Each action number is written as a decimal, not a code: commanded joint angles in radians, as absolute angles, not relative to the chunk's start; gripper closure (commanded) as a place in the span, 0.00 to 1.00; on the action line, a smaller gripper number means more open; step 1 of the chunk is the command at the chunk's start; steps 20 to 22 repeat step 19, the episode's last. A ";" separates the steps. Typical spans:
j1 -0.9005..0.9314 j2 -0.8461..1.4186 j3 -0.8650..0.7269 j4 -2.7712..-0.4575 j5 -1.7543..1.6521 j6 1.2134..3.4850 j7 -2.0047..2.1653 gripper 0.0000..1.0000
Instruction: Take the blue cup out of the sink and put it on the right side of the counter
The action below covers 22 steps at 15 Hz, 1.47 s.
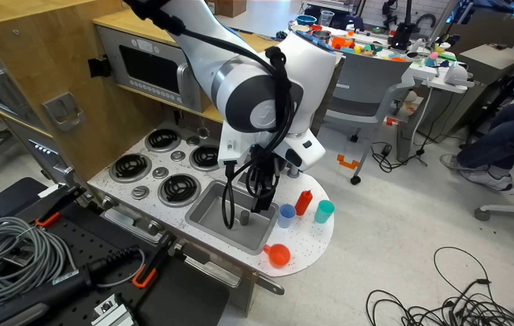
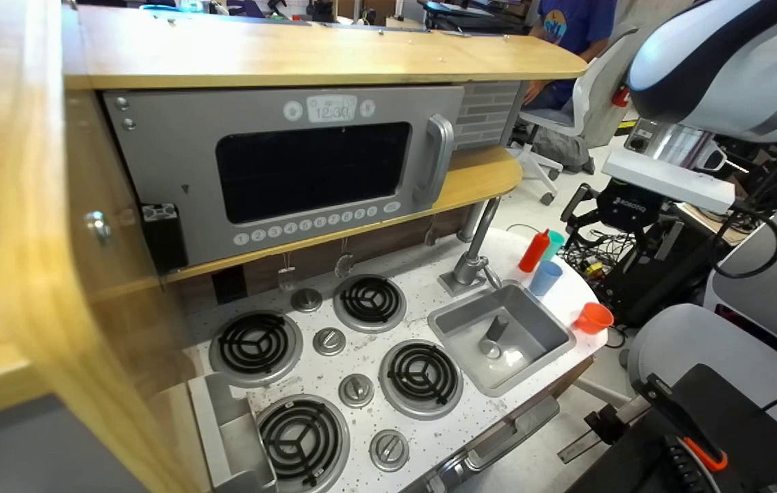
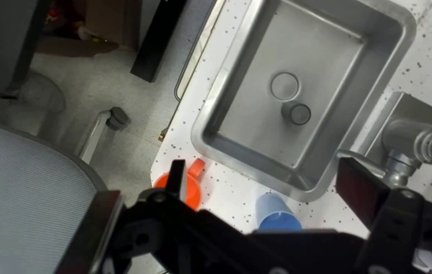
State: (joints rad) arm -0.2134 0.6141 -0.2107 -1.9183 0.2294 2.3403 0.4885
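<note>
The jaws, carried by a white-and-black jointed robot arm (image 1: 257,96), hang above the white, dark-speckled, round-ended desk (image 3: 231,194), apart from everything on it. In the wrist view their two flat pads (image 3: 360,190) stand wide apart and hold nothing. Well below the jaws, and seen within the gap between them, is the light-blue, round, plastic-looking cup (image 3: 278,211); it stands upright on the desk, outside and just beside the grey, rectangular, metal-looking sink (image 3: 322,76). The sink, set into the desk, lies beyond the jaws, toward the top of the wrist view, and contains a short grey cylindrical post (image 3: 295,113). An orange-red, round, plastic-looking handled cup (image 3: 193,193), its handle turned toward the sink, is partly hidden by the jaw at the left of that view; a grey, metal-looking faucet (image 3: 406,140) shows just past the opposite jaw. In both exterior views a red, slender squeeze bottle (image 1: 304,202) and a teal, round, plastic-looking cup (image 1: 324,211) also stand on the desk below the level of the jaws, both near the light-blue cup.
</note>
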 commanded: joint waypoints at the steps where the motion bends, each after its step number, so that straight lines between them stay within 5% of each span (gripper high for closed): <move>1: -0.148 0.523 -0.223 -2.007 0.135 2.299 0.417 0.00; 9: -0.047 0.443 -0.169 -2.085 -0.025 2.301 0.252 0.00; 13: -0.033 0.487 -0.187 -2.009 -0.119 2.073 0.222 0.00; 22: -0.049 0.484 -0.163 -2.034 -0.077 2.155 0.241 0.00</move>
